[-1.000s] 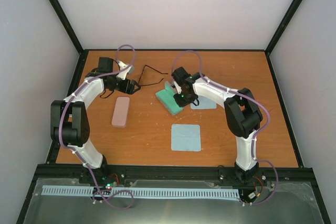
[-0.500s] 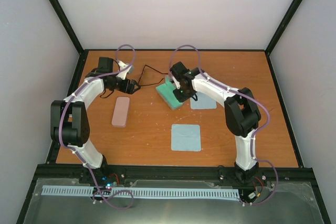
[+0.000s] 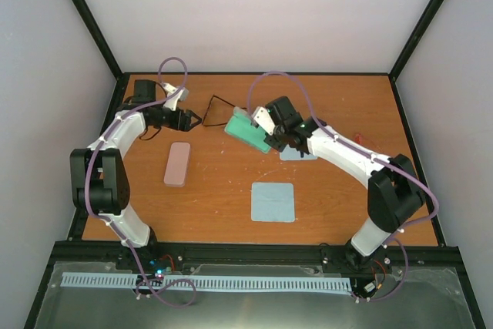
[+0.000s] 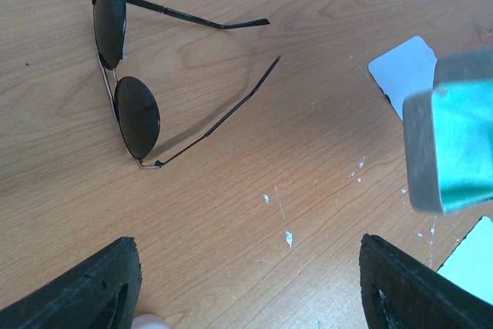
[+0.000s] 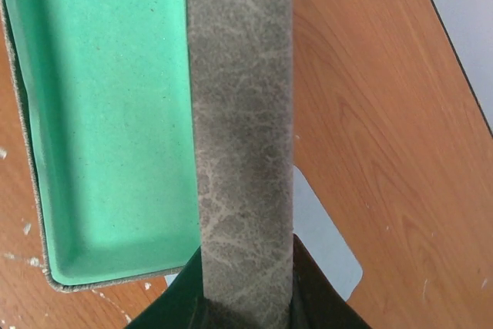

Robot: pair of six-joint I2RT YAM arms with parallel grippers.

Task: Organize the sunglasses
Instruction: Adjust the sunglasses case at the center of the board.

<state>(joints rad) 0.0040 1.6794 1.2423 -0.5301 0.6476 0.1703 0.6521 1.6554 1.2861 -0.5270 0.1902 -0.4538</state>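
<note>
The right tool [image 5: 243, 292] is clamped on one grey wall of the open case [image 3: 246, 130], whose green lining faces up and to the left; the case sits tilted over the far middle of the bench [image 3: 339, 213]. The left tool [image 4: 250, 283] hangs with its fingers spread wide and nothing between them. The sunglasses [image 4: 131, 90] lie on the bench just beyond it, arms unfolded, between the two tools and just left of the case. A pink case [image 3: 178, 163] lies nearer on the left. One light-blue cloth [image 3: 273, 202] lies near centre, and another [image 3: 299, 152] lies partly under the right arm.
</note>
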